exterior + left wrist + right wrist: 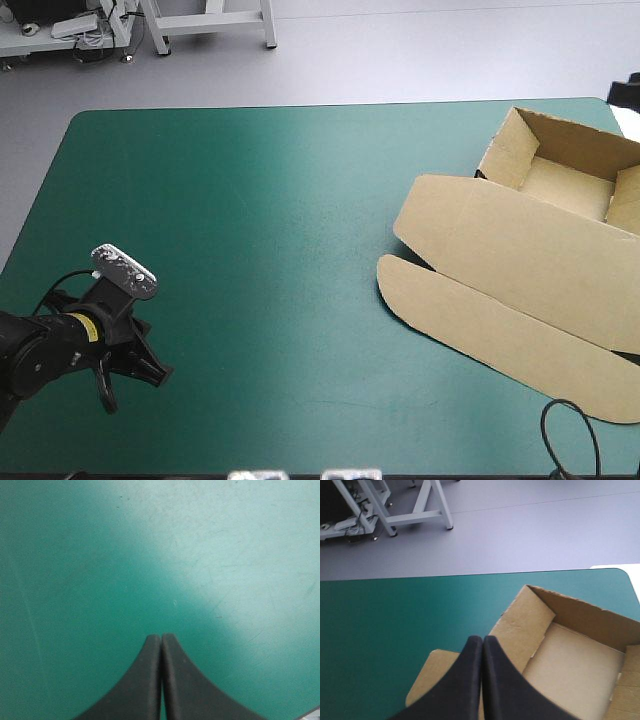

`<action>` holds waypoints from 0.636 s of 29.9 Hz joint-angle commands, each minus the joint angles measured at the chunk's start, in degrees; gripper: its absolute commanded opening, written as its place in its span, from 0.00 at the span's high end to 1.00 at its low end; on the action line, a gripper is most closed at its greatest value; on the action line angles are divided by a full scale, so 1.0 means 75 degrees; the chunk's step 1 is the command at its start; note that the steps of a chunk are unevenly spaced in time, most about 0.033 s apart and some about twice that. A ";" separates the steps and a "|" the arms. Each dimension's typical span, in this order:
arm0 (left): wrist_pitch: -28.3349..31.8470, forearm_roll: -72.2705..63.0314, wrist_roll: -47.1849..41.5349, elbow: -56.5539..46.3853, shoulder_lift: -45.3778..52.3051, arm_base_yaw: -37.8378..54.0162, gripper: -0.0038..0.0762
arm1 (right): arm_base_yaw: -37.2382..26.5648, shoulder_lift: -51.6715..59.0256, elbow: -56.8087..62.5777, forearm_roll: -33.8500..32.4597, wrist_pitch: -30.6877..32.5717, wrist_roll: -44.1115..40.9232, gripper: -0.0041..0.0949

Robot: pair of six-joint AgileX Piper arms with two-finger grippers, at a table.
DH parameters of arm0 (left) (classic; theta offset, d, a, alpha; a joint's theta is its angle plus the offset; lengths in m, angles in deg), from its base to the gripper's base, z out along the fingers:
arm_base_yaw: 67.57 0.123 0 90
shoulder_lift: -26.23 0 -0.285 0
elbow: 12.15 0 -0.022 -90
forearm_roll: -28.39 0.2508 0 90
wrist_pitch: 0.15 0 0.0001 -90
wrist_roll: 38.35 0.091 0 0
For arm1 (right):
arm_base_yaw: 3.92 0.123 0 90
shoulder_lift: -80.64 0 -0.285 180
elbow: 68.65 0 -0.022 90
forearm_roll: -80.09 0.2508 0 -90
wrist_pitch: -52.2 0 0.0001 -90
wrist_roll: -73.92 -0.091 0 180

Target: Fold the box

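While its lid (510,250) lies flat, the box (565,185) stands open.

The table (300,106) wears a teal-green cover (250,220) that reaches every edge in view, with rounded corners at the far left and far right. Close up in the left wrist view, the cover shows fine pale scratches (30,625) and a few small dark specks (120,498). Its middle looks paler under the light, its near left part darker.
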State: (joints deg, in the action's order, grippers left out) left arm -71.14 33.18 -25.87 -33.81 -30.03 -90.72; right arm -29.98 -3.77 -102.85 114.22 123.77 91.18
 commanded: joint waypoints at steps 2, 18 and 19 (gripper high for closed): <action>0.0650 -0.0210 -0.0088 0.0183 0.0039 -0.0005 0.96 | 0.0989 0.0721 0.0652 -0.0153 0.0001 0.0332 0.98; 0.1128 -0.1109 -0.0088 0.0183 0.0039 -0.0005 0.96 | 0.3934 0.2345 0.4916 -0.1396 -0.0014 0.0731 0.97; 0.1128 -0.1177 -0.0088 0.0183 0.0039 -0.0005 0.96 | 0.3934 0.2471 0.5225 -0.1396 -0.0125 0.0840 0.97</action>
State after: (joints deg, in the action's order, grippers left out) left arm -65.22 26.49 -25.99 -33.81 -30.03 -90.72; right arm -1.05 11.85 -67.22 103.34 123.77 95.76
